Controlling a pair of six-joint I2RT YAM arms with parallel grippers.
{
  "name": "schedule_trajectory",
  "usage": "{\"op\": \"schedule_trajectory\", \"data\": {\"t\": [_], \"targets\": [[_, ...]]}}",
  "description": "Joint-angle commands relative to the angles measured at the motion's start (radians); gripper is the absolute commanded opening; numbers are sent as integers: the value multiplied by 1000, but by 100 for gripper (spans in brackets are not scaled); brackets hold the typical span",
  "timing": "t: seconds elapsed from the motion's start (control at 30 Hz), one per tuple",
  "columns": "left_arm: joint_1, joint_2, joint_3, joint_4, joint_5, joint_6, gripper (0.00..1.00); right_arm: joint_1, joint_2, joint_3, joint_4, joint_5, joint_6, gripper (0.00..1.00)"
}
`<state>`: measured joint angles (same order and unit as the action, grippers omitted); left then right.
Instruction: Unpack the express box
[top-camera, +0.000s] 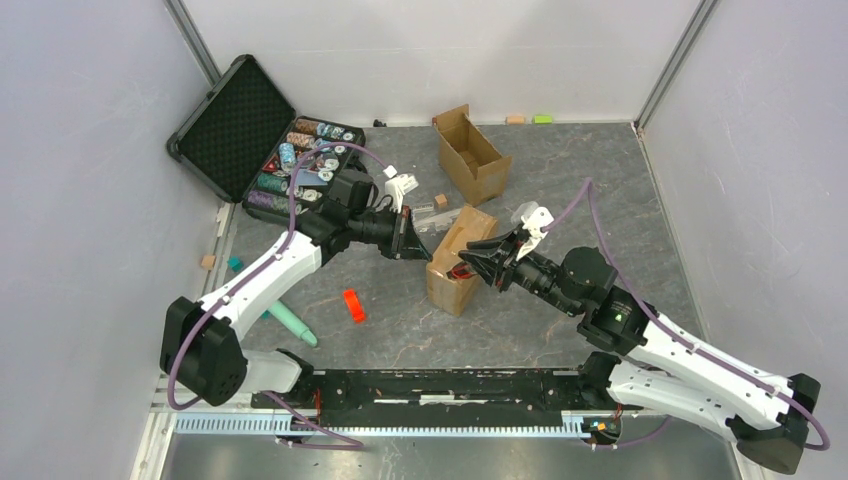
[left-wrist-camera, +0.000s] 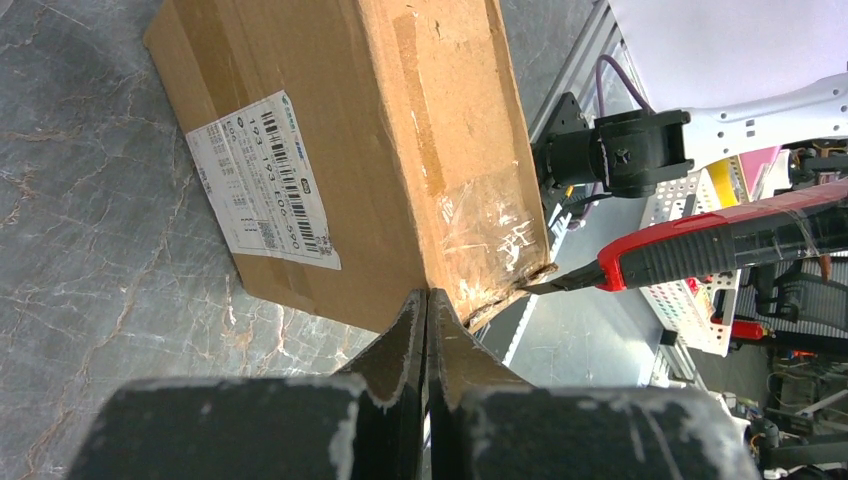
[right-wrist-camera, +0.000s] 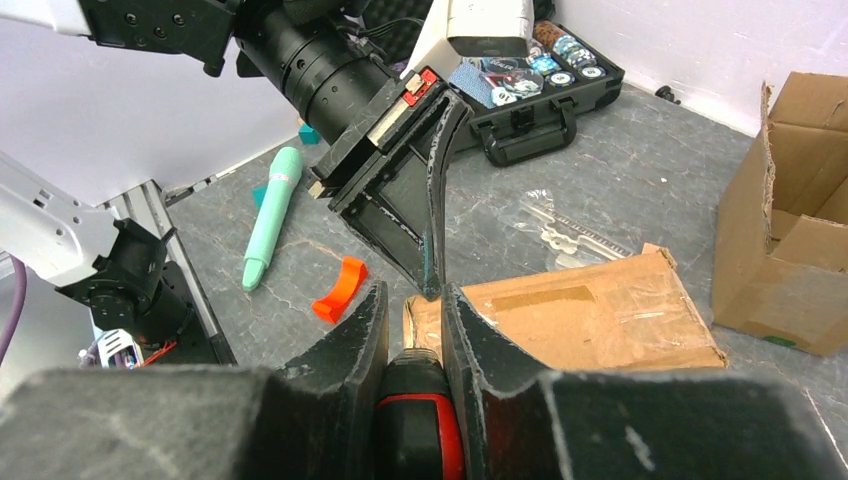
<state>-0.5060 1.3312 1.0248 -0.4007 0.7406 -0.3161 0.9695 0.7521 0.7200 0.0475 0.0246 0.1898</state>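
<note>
The express box (top-camera: 462, 250) lay mid-worktop (top-camera: 600, 200) between the 2 arms. Its long axis ran away from the bases and slanted right, and its labelled side faced the left arm. The left end effector (left-wrist-camera: 428, 305), fingers pressed together on nothing, seemed to touch the box's nearest corner edge. The right end effector (right-wrist-camera: 412, 300) pinched a red-and-black knife (left-wrist-camera: 700, 245), whose blade tip met a torn corner beside the taped seam. The box sat straight ahead of the right end effector, the one placed to cut. The next stroke would probably run leftward along the box's short near edge while the left braced.
</note>
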Motion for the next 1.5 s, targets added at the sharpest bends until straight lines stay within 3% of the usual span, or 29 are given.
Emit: {"op": "schedule_trajectory", "data": {"t": [0.0, 0.33, 0.57, 0.9, 1.47], "targets": [[42, 47, -5, -85, -193, 127, 2, 9, -16, 44, -141, -16, -24, 0], [47, 51, 9, -86, -163, 128, 2, 9, -43, 70, -215, -69, -25, 0], [-4, 20, -8, -47, -82, 119, 2, 9, 3, 118, -61, -31, 9, 0], [-49, 7, -57, 0, -97, 36, 2, 9, 114, 67, 93, -55, 48, 0], [-28, 86, -35, -49, -190, -21, 2, 92, 86, 2, -59, -295, -50, 0]]}}
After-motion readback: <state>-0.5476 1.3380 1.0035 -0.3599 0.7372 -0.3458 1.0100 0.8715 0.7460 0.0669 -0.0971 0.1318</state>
